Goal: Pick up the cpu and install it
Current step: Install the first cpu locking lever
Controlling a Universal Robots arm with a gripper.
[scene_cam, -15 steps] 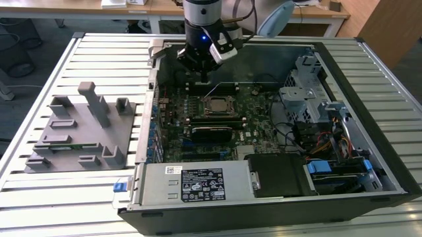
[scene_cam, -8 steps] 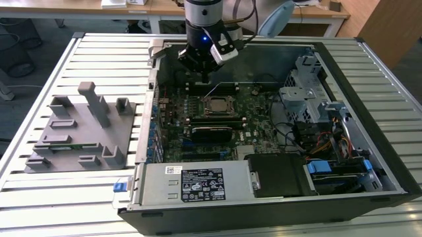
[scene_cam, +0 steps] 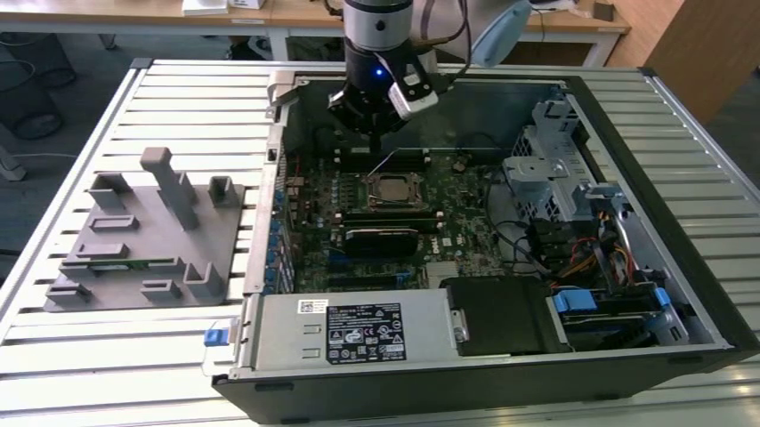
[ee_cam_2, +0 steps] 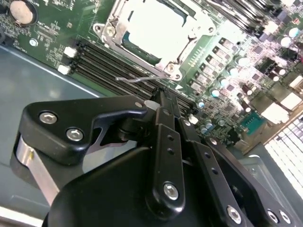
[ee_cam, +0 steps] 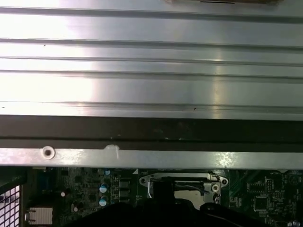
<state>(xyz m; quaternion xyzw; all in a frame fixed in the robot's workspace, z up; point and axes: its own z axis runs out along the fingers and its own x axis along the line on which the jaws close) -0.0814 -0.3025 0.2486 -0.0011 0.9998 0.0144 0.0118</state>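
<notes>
A desk (scene_cam: 142,98) with a ribbed, slatted metal top carries everything in the exterior view. On that view's left lies a flat grey fixture plate (scene_cam: 142,240) with several upright grey blocks and posts rising from it. Just beside it, toward the exterior view's right, an open computer case (scene_cam: 499,240) lies on its side, its near edge close to the desk's near edge.

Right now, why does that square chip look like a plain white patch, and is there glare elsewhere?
In the second wrist view glare washes out the cpu; in the exterior view it looks silver-grey in its socket; in the first wrist view the ribbed metal table also glares.
</notes>
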